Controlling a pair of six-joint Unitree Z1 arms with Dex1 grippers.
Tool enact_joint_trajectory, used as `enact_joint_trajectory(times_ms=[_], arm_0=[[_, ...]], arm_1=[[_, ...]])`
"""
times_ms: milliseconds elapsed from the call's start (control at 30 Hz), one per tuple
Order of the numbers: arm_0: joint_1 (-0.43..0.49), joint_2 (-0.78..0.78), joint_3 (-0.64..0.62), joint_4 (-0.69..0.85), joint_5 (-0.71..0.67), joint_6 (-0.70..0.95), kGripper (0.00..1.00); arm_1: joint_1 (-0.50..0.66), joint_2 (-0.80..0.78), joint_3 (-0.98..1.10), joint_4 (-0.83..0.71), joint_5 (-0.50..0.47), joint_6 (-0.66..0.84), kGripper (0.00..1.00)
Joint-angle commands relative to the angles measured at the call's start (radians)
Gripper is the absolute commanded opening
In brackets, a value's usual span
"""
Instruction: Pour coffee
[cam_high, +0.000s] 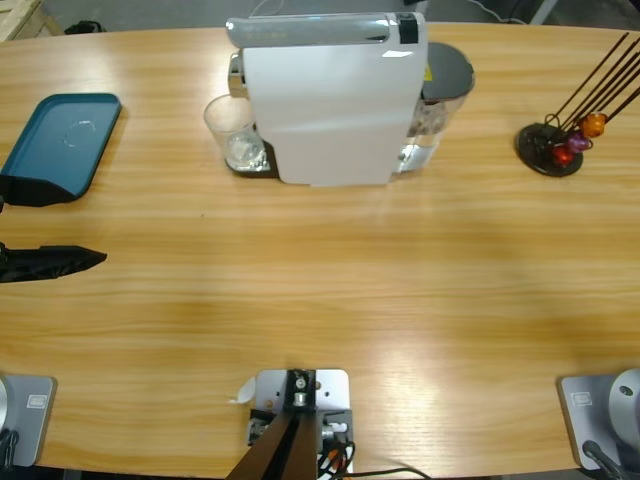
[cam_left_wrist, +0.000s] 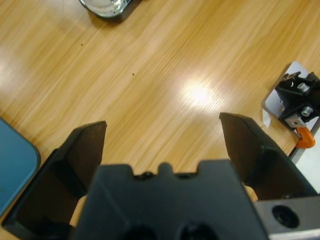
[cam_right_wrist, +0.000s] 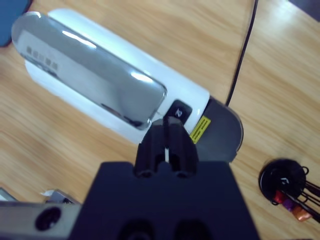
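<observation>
Above bare table (cam_left_wrist: 165, 75): left gripper (cam_left_wrist: 162, 145) agape | right gripper (cam_right_wrist: 166, 142) pinched shut, apparently empty, above machine (cam_right_wrist: 100, 85)

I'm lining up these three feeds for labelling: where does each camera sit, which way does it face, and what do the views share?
High view: fixed above the table, looking down on the coffee machine, glass, blue tray and capsule stand; a black gripper tip shows at the left edge.
Left wrist view: on the left arm, looking down at bare table past the left gripper, jaws apart; tray corner at left.
Right wrist view: on the right arm above the machine, looking down past the right gripper, jaws together.
Shared: machine and capsule stand appear in the high and right wrist views.
</observation>
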Motion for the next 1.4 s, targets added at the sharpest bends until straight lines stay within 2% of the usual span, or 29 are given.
enact_joint_trajectory(times_ms=[33, 567, 1400], arm_0=[[-0.014, 0.012, 0.043, -0.022, 0.008, -0.013, 1.000], [-0.014, 0.020, 0.046, -0.028, 0.008, -0.013, 1.000], [-0.014, 0.035, 0.046, -0.030, 0.004, -0.012, 1.000]], arm_1=[[-0.027, 0.073, -0.017, 0.014, -0.001, -0.008, 0.000], [-0.038, 0.069, 0.005, 0.022, -0.048, 0.003, 0.000], [-0.033, 0.086, 0.022, 0.007, -0.011, 0.003, 0.000]])
